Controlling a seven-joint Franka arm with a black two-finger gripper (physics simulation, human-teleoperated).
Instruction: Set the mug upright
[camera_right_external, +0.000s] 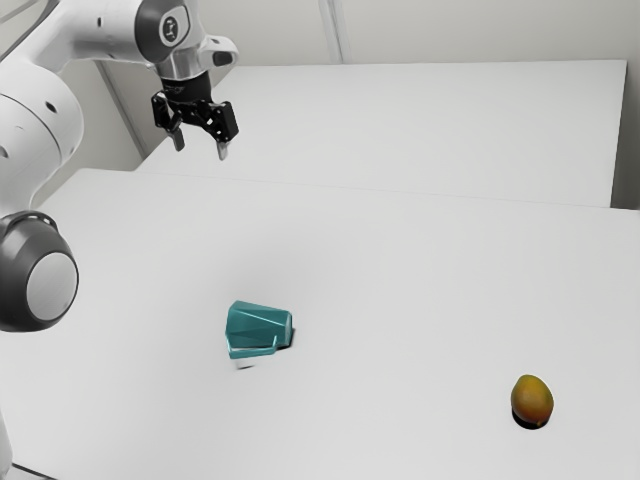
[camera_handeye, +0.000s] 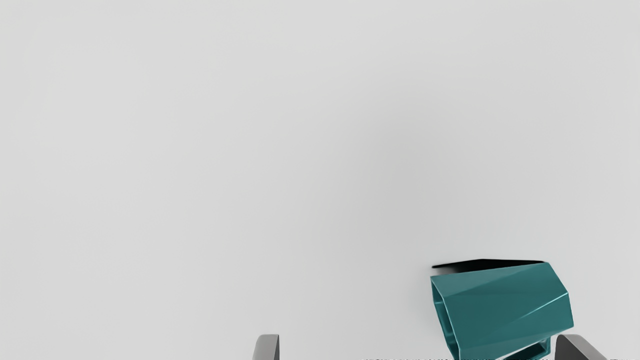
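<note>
We find the mug (camera_right_external: 258, 329) lying on its side, well in from the tabletop's (camera_right_external: 400, 280) far edge in the exterior view, the hand (camera_right_external: 200, 149) raised well apart, released and empty.

Exterior camera: stood off at the arm's (camera_right_external: 100, 30) side, above the table (camera_right_external: 400, 270), aimed obliquely down across it. Wrist camera: mounted at the arm's end, faced down, nearer the table. Overlap of views: mug (camera_right_external: 257, 328) and table around it.
</note>
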